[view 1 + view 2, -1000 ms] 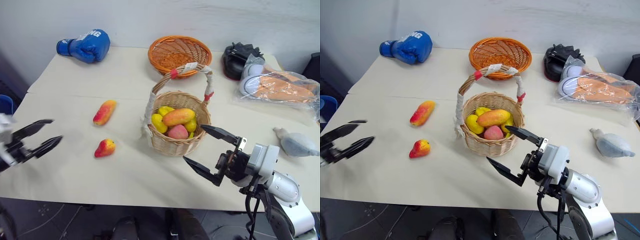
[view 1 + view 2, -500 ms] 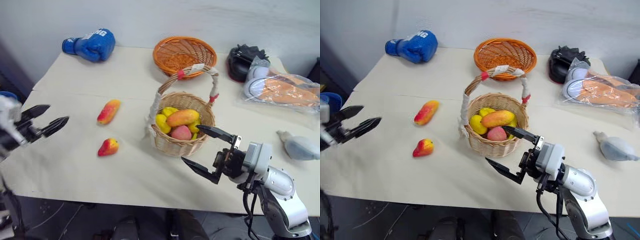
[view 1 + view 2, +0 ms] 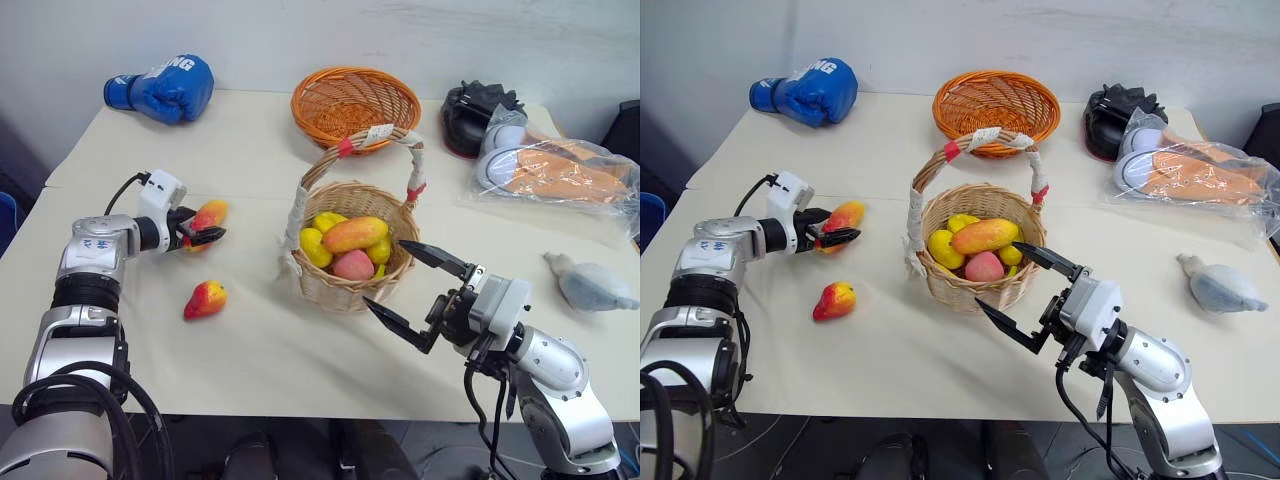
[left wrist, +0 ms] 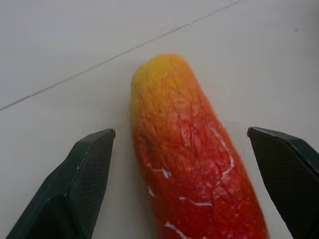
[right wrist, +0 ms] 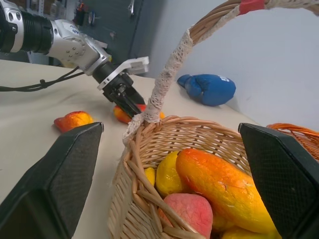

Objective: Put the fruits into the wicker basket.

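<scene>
On the cream-covered table [image 3: 250, 360] the wicker basket [image 3: 352, 268] stands near the middle, its cloth-wrapped arched handle [image 3: 375, 138] rising over a load of fruit: an oblong orange mango [image 3: 356, 233] lies on top, with a pink round fruit [image 3: 354, 264] and several yellow ones [image 3: 318, 246] beneath it. Two toy fruits are outside the basket, on the table to its left. The oblong mango-like fruit [image 3: 209, 216], yellow at one end and red at the other, lies between the spread fingers of the left gripper [image 3: 204, 231]; in the left wrist view the fruit [image 4: 192, 164] runs up the middle with a black fingertip [image 4: 82, 186] on either side, both clear of its skin, so the gripper is open around it and not yet gripping. The smaller pear-shaped fruit [image 3: 205, 298] rests nearer the table's front edge, apart from the left arm. The right gripper [image 3: 418, 295] hangs just in front of the basket's near wall with its two fingers wide apart and holding nothing; its wrist view looks over the basket rim [image 5: 149, 149] at the fruit inside. Farther back on the table lie a blue boxing glove [image 3: 165, 88], an empty orange woven bowl [image 3: 356, 102], a black glove [image 3: 478, 118] and a clear plastic bag with orange contents [image 3: 555, 175]. A grey plush toy [image 3: 592, 285] lies by the right edge.
</scene>
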